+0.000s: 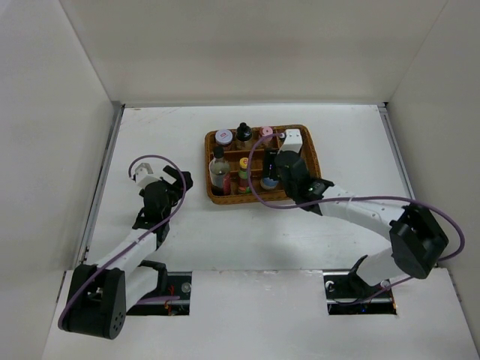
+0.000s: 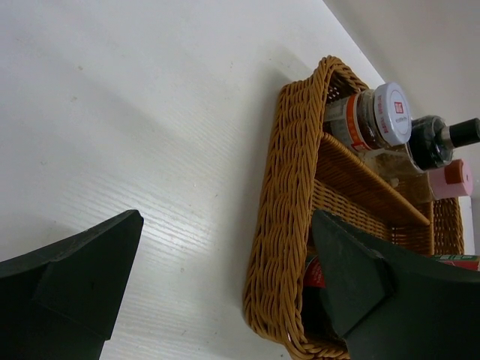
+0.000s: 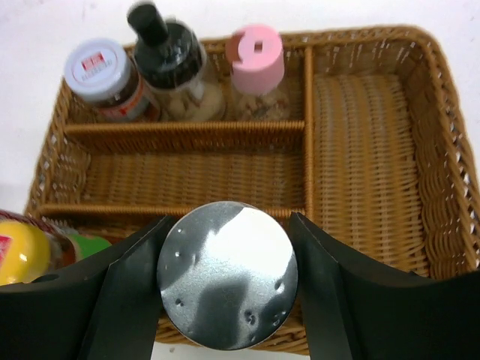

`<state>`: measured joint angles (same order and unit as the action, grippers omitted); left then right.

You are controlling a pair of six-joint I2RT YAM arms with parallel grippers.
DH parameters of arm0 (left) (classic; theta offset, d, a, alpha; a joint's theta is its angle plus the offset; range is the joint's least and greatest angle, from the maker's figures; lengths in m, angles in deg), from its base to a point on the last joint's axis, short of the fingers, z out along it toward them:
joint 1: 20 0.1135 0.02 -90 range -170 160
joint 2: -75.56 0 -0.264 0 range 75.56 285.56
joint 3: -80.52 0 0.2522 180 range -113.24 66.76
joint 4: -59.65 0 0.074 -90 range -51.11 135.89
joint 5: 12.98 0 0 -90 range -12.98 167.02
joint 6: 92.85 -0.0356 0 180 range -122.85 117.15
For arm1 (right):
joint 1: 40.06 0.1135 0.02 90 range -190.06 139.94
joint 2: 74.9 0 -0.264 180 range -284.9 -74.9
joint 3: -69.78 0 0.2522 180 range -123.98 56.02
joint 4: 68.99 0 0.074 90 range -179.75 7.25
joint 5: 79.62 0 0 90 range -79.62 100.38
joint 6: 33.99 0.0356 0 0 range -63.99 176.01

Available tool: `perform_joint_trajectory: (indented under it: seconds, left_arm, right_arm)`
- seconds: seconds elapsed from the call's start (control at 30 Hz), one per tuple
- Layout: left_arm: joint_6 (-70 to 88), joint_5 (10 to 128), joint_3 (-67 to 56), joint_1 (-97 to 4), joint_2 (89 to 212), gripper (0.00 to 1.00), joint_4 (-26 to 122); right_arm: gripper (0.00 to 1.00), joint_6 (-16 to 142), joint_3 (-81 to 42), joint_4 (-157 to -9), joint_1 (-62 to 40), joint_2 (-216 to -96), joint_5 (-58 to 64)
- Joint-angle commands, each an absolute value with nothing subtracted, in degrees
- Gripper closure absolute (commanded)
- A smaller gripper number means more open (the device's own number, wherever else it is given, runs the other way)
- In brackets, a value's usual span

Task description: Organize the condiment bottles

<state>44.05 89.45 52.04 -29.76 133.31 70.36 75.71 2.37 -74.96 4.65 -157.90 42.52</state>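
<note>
My R gripper (image 3: 229, 221) pinches grey-lidded cylinder (image 3: 227, 277) by its lid, at near row of wicker tray (image 3: 375, 150). My L gripper (image 2: 225, 225): spread wide over table (image 2: 150, 90), beside tray.

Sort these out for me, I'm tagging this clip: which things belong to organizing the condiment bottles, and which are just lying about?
Belong to the job: white-lidded jar, black-capped bottle, pink-capped bottle, tall clear bottle, yellow-capped sauce, grey-lidded cylinder, wicker tray.
Just there: table.
</note>
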Motion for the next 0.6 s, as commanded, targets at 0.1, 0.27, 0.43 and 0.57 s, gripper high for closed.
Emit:
perform_joint_trajectory:
  seconds: [0.1,0.27,0.43,0.57]
  left_arm:
    - [43.8,87.7,50.1,-29.5,135.7,0.00,71.2]
    - [43.9,87.6,50.1,-29.4,135.9,0.00,71.7]
    - [43.8,88.1,50.6,-29.3,134.8,0.00,71.8]
    - [43.8,87.4,50.6,-28.7,134.6,0.00,71.5]
  right_arm:
    - [0.45,75.8,3.2,-68.6,6.0,-158.8,44.9]
    - [0.30,75.4,3.6,-68.6,6.0,-157.9,44.2]
    - [0.12,74.0,3.5,-69.2,6.0,-155.1,43.7]
    - [0.02,74.2,5.6,-68.6,3.0,-149.4,43.5]
